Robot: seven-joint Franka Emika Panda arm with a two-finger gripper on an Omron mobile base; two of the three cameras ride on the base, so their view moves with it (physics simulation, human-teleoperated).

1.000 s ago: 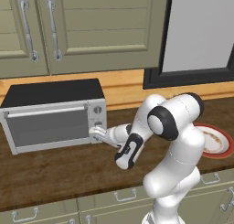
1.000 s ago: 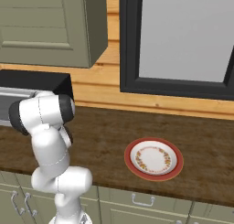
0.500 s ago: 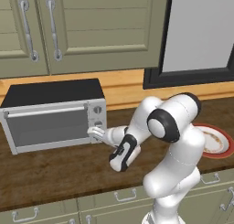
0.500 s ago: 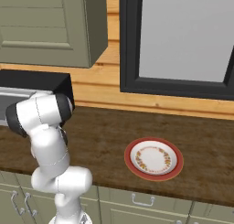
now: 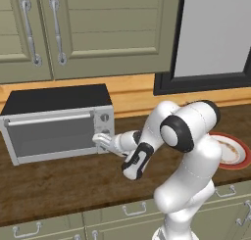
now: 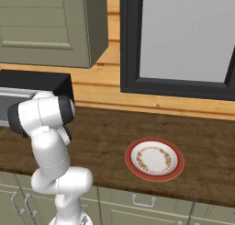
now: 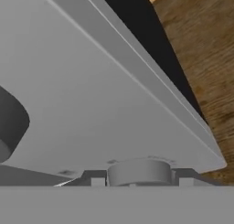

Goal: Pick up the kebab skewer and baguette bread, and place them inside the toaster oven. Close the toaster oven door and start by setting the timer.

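One second back the gripper [image 5: 101, 139] sat a touch lower on the knob panel; now it has edged up against the toaster oven [image 5: 59, 122], left of centre in the left base view. The knob shows between its parted fingers. The toaster oven door [image 5: 51, 134] is up. A plate [image 6: 154, 158] lies lower right on the worktop [image 6: 110, 137]. No lettering is legible.

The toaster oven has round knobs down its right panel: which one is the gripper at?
The middle knob: the gripper sits partway down the toaster oven panel, while the top knob above it stands clear.
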